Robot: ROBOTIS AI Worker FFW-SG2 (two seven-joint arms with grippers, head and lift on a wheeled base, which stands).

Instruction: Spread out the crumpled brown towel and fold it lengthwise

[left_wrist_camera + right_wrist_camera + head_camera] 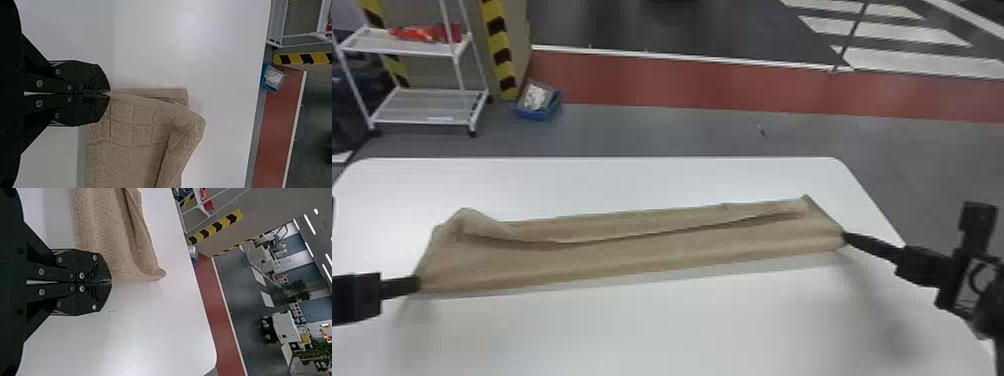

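The brown towel [632,250] stretches across the white table as a long strip, its near edge pulled straight between both grippers and a loose fold along its far side. At its near left corner is my left gripper [418,285], shut on the cloth; in the left wrist view the left gripper [109,94] pinches a corner of the towel [125,133]. My right gripper [845,238] holds the near right corner. The right wrist view has the right gripper [111,282] with its fingers together at the edge of the towel [113,239].
The white table [682,330] has its far edge beyond the towel. On the floor behind stand a white shelf cart [422,107] and a blue bin [538,102], beside a post with yellow and black stripes [499,50].
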